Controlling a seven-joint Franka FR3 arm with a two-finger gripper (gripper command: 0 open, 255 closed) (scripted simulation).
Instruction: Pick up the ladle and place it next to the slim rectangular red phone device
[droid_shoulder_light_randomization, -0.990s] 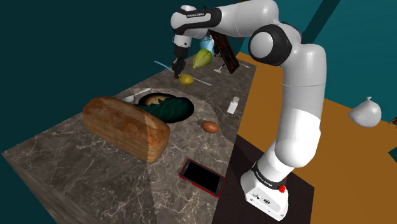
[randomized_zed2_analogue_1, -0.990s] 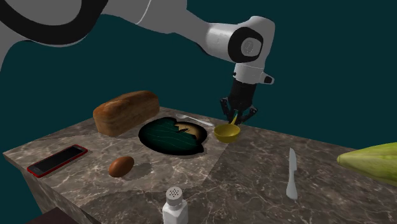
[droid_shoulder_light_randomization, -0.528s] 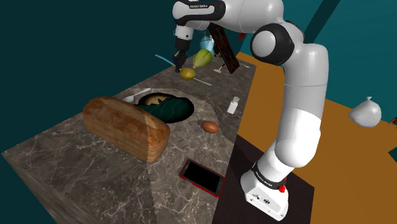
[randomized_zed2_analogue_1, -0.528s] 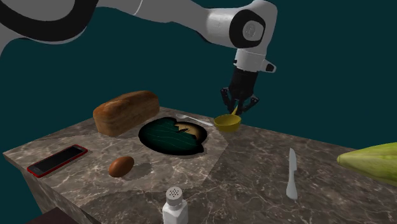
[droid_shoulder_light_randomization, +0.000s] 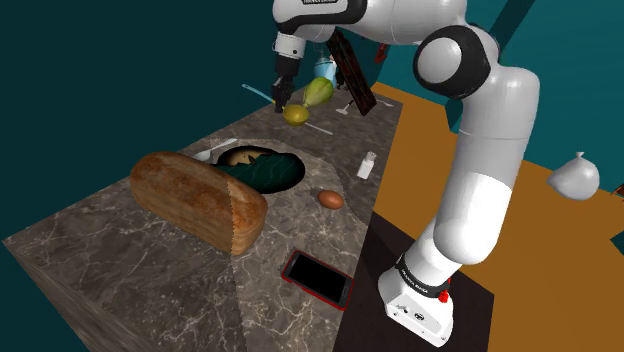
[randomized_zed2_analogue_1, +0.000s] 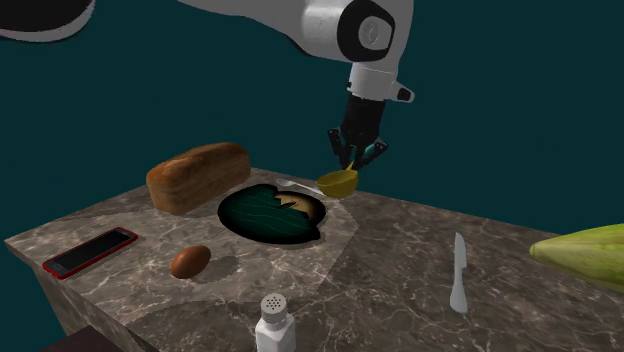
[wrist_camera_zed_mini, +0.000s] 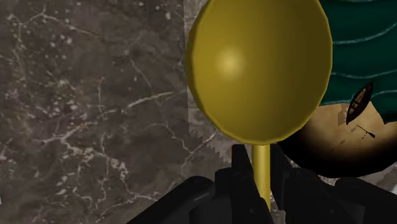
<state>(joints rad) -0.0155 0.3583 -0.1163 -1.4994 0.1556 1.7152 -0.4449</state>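
The ladle (droid_shoulder_light_randomization: 295, 114) has a golden-yellow bowl (randomized_zed2_analogue_1: 338, 183) and a thin stem. My black gripper (droid_shoulder_light_randomization: 281, 100) is shut on that stem and holds the ladle in the air above the marble counter, at the far rim of a dark green plate (randomized_zed2_analogue_1: 272, 212). In the wrist view the bowl (wrist_camera_zed_mini: 261, 70) hangs in front of my gripper (wrist_camera_zed_mini: 261, 188), with the stem clasped between the fingers. The slim red phone (droid_shoulder_light_randomization: 318, 279) with a black screen lies flat near the counter's front edge by the stand; it is at the second exterior view's left (randomized_zed2_analogue_1: 90, 252).
A bread loaf (droid_shoulder_light_randomization: 198, 200), a brown egg (droid_shoulder_light_randomization: 331, 199) and a white shaker (droid_shoulder_light_randomization: 367, 165) stand on the counter (droid_shoulder_light_randomization: 120, 270). A spoon (randomized_zed2_analogue_1: 300, 187) lies behind the plate, a pale knife (randomized_zed2_analogue_1: 458, 272) and a yellow-green thing (randomized_zed2_analogue_1: 585, 255) to the right.
The gripper has risen with the ladle, lifting it off the counter and carrying it toward the second exterior view's left, to the plate's far rim.
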